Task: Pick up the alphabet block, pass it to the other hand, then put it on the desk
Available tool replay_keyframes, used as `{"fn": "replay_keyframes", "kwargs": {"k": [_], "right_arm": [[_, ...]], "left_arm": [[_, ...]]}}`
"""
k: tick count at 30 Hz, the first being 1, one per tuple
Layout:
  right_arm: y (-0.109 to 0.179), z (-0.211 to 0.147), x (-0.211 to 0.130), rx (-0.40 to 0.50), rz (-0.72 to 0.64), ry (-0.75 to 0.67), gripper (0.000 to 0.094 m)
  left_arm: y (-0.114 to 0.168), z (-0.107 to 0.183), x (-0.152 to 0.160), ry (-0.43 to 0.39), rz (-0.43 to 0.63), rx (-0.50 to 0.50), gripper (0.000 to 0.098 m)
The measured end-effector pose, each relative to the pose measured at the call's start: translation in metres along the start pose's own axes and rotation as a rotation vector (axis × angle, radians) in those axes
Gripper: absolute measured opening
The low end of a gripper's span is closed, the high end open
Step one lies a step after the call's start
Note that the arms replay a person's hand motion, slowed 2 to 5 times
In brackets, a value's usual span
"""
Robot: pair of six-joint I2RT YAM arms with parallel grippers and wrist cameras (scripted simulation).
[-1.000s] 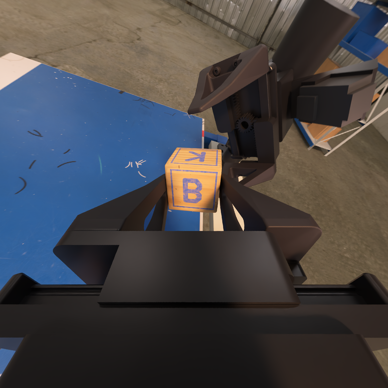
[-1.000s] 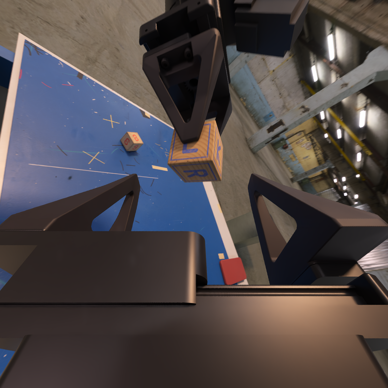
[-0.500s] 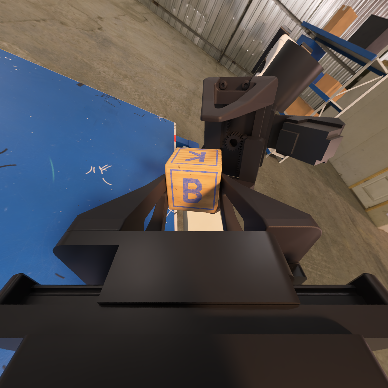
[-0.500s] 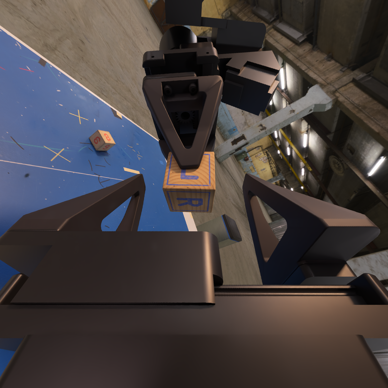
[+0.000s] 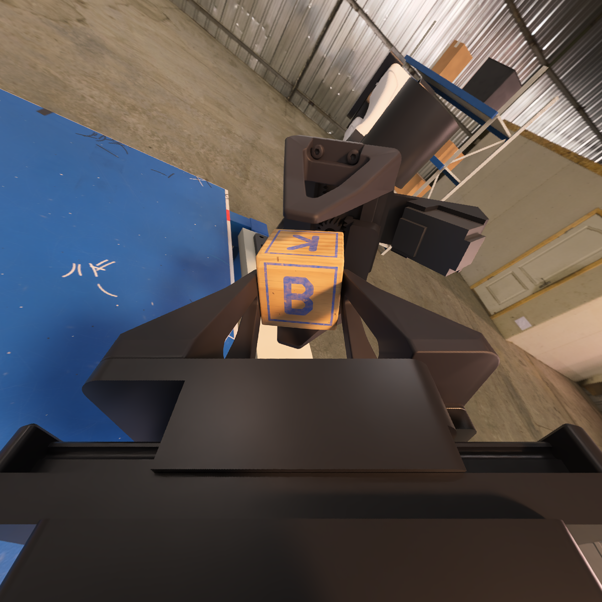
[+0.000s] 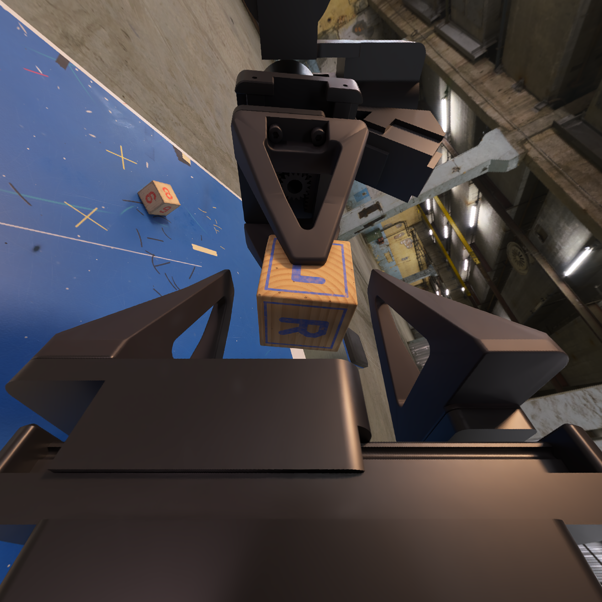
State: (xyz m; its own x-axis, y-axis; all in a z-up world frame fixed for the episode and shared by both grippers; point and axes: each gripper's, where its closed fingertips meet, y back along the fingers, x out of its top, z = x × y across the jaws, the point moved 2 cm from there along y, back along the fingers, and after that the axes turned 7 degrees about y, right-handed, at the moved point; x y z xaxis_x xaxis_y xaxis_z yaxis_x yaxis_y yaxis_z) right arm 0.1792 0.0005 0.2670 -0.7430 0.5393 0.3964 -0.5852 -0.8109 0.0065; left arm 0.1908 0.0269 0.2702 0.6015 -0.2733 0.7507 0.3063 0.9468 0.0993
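Note:
The wooden alphabet block (image 5: pixel 299 280) with blue letters is held in the air past the blue desk's (image 5: pixel 97 228) edge. My left gripper (image 5: pixel 299 286) is shut on it, with a finger on each side face. My right gripper (image 6: pixel 301 277) is open, and the block (image 6: pixel 306 303) sits between its two spread fingers without touching them. In the left wrist view one right finger (image 5: pixel 325 182) shows above the block and the other finger's tip below it. In the right wrist view a left finger (image 6: pixel 303 228) presses on the block's top face.
A smaller wooden cube with red figures (image 6: pixel 158 197) lies on the blue desk (image 6: pixel 65 277) near its far edge. Past the desk edge are concrete floor (image 5: pixel 163 81) and metal shelving (image 5: pixel 456 97).
The right gripper has moved in toward the left one, so its open fingers now straddle the block. Both arms have swung farther out past the desk edge. The left grip is unchanged.

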Motion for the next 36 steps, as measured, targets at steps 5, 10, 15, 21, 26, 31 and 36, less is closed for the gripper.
{"fn": "replay_keyframes", "kwargs": {"k": [5,10,15,21,26,31,36], "right_arm": [[-0.0016,-0.0041,-0.0020,0.007,0.000,0.010,0.0625],[-0.0014,-0.0056,-0.0030,-0.005,0.005,0.021,0.0545],[-0.0005,-0.0057,-0.0034,-0.016,0.011,0.027,0.0463],[-0.0001,-0.0067,-0.0039,-0.018,0.015,0.019,0.0400],[0.0000,-0.0068,-0.0040,-0.019,0.015,0.008,0.0396],[-0.0004,-0.0078,-0.0050,-0.006,0.013,-0.020,0.0392],[-0.0003,-0.0069,-0.0036,0.030,0.029,-0.068,0.0383]], "left_arm": [[-0.0045,-0.0002,-0.0043,0.022,-0.016,-0.033,0.0403],[-0.0076,-0.0019,-0.0078,0.032,-0.027,-0.042,0.0403],[-0.0086,-0.0022,-0.0072,0.023,-0.024,-0.045,0.0403],[-0.0089,-0.0019,-0.0082,0.005,-0.023,-0.051,0.0403],[-0.0090,-0.0018,-0.0082,-0.001,-0.023,-0.053,0.0402],[-0.0090,-0.0029,-0.0089,0.010,-0.014,-0.059,0.0401],[-0.0085,-0.0009,-0.0089,0.023,-0.015,-0.078,0.0394]]}}
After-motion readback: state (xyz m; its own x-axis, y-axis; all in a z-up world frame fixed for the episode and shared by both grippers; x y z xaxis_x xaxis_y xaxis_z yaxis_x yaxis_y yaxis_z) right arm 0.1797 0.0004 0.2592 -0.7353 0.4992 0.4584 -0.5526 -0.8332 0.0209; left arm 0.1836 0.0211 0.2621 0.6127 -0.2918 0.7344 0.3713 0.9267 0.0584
